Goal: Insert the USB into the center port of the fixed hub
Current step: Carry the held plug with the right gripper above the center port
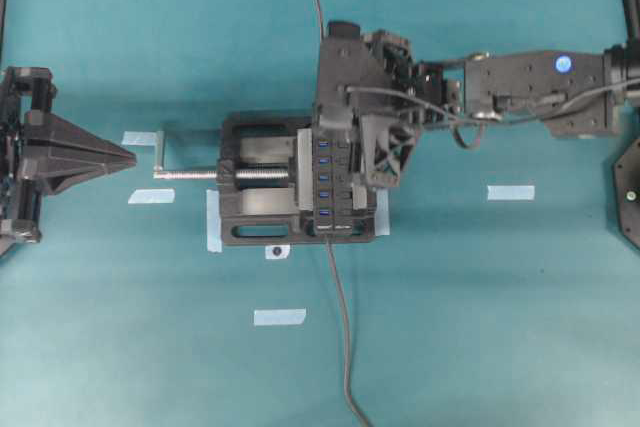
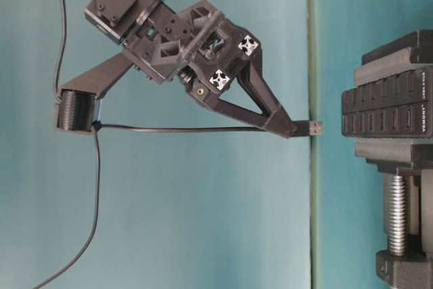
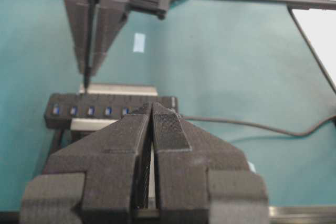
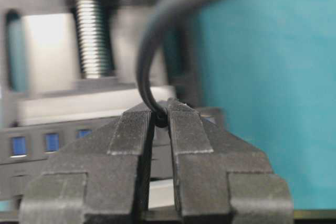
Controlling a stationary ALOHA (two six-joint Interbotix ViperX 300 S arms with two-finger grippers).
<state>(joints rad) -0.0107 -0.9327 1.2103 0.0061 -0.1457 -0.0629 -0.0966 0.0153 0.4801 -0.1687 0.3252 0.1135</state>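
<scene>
My right gripper (image 2: 289,128) is shut on the USB (image 2: 310,127), a small black plug whose metal tip sticks out past the fingertips. Its thin cable (image 2: 189,128) trails off to the back edge. The fixed hub (image 2: 385,109) is a long black strip clamped in the vise, with blue sockets showing (image 1: 325,182). The plug points at the hub's socket face with a short gap between them. In the right wrist view the cable (image 4: 152,40) curls into the pinched fingertips and the plug is hidden. My left gripper (image 1: 128,157) rests shut and empty at the far left, aimed at the vise.
A black vise (image 1: 260,197) with a silver screw and crank (image 1: 165,162) holds the hub at mid-table. The hub's own cable (image 1: 345,347) runs to the front edge. Strips of pale blue tape (image 1: 510,192) lie about on the teal table.
</scene>
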